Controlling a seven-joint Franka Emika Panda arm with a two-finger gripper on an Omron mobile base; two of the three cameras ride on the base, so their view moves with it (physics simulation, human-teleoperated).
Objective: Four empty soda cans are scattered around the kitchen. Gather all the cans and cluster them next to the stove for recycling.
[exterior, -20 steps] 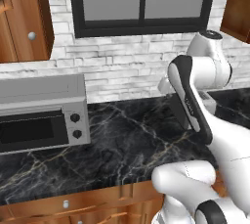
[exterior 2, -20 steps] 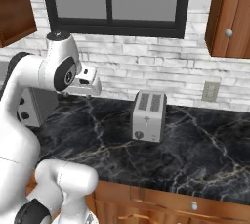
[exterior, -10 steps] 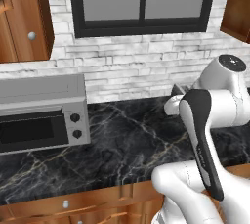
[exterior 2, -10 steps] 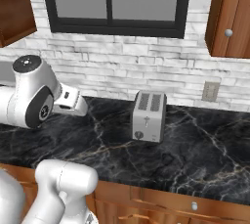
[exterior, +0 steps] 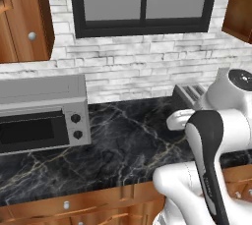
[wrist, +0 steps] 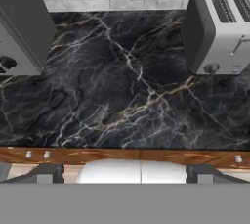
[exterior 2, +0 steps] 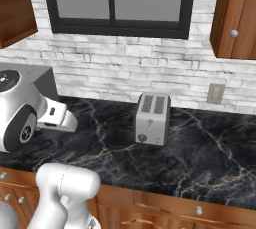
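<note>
Left base view. Black marble counter (exterior: 123,140) under a white brick wall and a dark-framed window (exterior: 142,3). Silver toaster oven (exterior: 42,113) at the left, door shut, two knobs on its right side. Brown wooden cabinet (exterior: 19,17) at upper left. The arm (exterior: 216,135) is folded low at the right, hiding part of the toaster (exterior: 189,94) behind it. No soda can and no stove on this stretch of counter.

Right base view. Toaster (exterior 2: 152,118) upright near mid-counter, slots up, well apart from the arm's white wrist at the left. Wall socket (exterior 2: 216,93) on the brick to the right. Upper cabinet (exterior 2: 237,18) at right. The marble shows no red can.

Hand view. Looks down across the counter: toaster oven corner (wrist: 19,27) upper left, toaster (wrist: 219,27) upper right, bare marble between, drawer fronts along the near edge. The gripper (wrist: 124,176) shows as two dark tips (wrist: 44,174) standing apart at the bottom edge, jaws spread, nothing between them.

Judgement. Bearing of any can from the jaws cannot be told, nor its long axis; the cans and the stove must lie elsewhere in the kitchen. The coming move likely calls for turning or driving to find one.
</note>
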